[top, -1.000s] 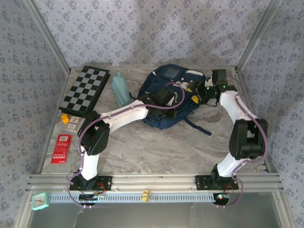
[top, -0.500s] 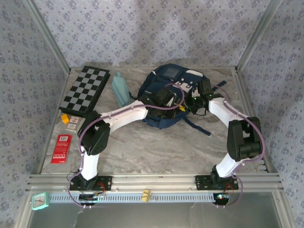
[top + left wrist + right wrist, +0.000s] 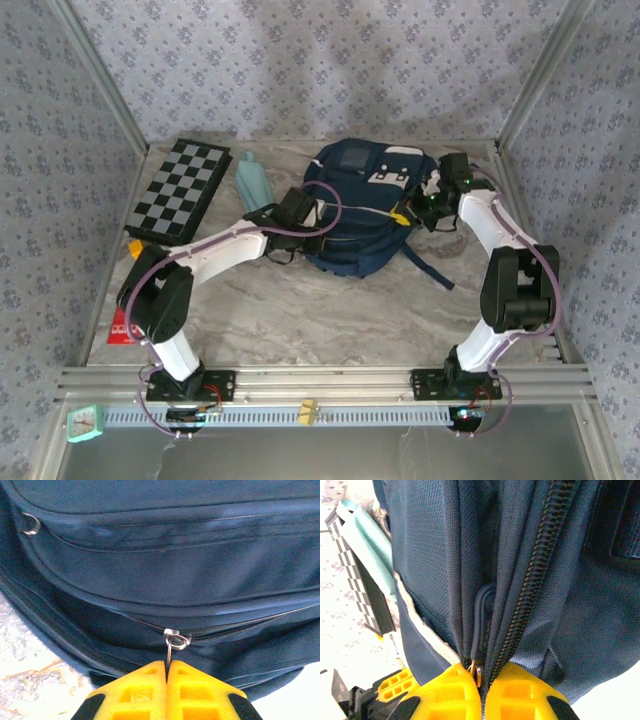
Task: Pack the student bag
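The student bag (image 3: 355,225) lies at the far middle of the table (image 3: 300,310). The left pincer (image 3: 166,667) is closed on its metal zipper ring (image 3: 170,650); the right pincer (image 3: 481,675) grips a metal zipper pull (image 3: 482,620).

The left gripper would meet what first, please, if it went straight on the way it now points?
The left gripper, shut on the zipper pull, would probably press straight into the zipper slider and the navy side of the student bag just behind it.

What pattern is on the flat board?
Black-and-white checks; the board shows best in the top external view.
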Controlling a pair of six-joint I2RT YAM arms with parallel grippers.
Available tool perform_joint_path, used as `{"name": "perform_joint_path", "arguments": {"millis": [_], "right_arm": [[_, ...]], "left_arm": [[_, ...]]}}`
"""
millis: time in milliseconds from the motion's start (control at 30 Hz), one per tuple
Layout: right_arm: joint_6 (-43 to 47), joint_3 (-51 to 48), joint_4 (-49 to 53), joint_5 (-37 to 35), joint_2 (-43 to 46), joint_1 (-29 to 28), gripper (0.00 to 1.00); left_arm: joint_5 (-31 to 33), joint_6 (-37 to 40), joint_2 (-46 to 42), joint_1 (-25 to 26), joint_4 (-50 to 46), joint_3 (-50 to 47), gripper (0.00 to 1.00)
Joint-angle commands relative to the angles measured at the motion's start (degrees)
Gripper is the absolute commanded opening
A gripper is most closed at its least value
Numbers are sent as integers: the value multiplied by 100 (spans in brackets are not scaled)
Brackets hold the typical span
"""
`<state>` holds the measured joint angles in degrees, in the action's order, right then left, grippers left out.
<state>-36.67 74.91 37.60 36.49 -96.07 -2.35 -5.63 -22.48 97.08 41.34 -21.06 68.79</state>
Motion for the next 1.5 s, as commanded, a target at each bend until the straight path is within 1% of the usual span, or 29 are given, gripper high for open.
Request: {"name": "perform_joint_path", "arguments": {"millis": [0, 67, 133, 167, 233, 267, 333, 367, 433, 567, 667, 733, 833, 933, 1000, 1067, 1100, 1167, 1233, 1267, 1367, 1467], "right_arm": [[596, 948, 101, -416, -398, 253, 0], [681, 1449, 336, -492, -698, 237, 0], [738, 1756, 431, -392, -874, 202, 0], [724, 1809, 450, -345, -882, 168, 9], [631, 1693, 373, -255, -740, 92, 35], [456, 1475, 193, -159, -599, 58, 46], [-13, 768, -471, 77, -247, -49, 60], [-254, 437, -742, 128, -69, -157, 64], [-660, -82, -1074, 52, 250, -362, 69], [-1747, -1295, -2009, -301, 814, -726, 74], [-2326, -1816, -2497, -702, 1053, -1018, 77], [-2498, -1830, -2659, -942, 1006, -1209, 76], [-2717, -1740, -2971, -1216, 857, -1450, 72], [-2806, -1586, -3261, -1634, 653, -1595, 62], [-2672, -1367, -3529, -1712, 412, -1713, 59], [-2449, -895, -3052, -1804, 164, -1855, 48], [-2394, -848, -2972, -1930, 126, -1920, 42], [-2411, -1020, -3160, -2189, 192, -2002, 28], [-2433, -1255, -3402, -2156, 281, -1947, 13], [-2377, -1277, -3324, -2171, 341, -1899, 9], [-2138, -1273, -3040, -2124, 552, -1751, 0], [-2133, -1364, -3060, -1740, 814, -1444, 0]], "left_arm": [[-147, -57, -281, 155, -524, -175, 0], [-231, -200, -250, 440, -227, -140, 0], [-250, -283, -108, 619, -31, 33, 0], [-223, -342, 15, 630, -17, 139, 0], [-166, -408, 205, 566, -77, 341, 0], [-101, -440, 256, 517, -95, 403, 0], [-94, -472, 277, 409, 25, 376, 0], [-148, -484, 284, 360, 87, 358, 0], [-291, -469, 303, 295, 128, 388, 0], [-300, -376, 247, 286, 112, 420, 0], [-302, -346, 224, 287, 111, 432, 0], [-302, -340, 215, 287, 103, 446, 0], [-307, -344, 206, 287, 122, 444, 0], [-284, -336, 198, 286, 111, 440, 0], [-253, -327, 198, 287, 118, 433, 0], [-229, -327, 198, 288, 116, 445, 0], [-226, -327, 199, 282, 117, 438, 0], [-215, -302, 183, 282, 112, 444, 0], [-184, -276, 153, 287, 101, 420, 0], [-169, -245, 120, 285, 67, 407, 0], [-55, -146, 8, 287, -95, 350, 0], [357, -90, -116, 261, -278, 191, 0]]}}
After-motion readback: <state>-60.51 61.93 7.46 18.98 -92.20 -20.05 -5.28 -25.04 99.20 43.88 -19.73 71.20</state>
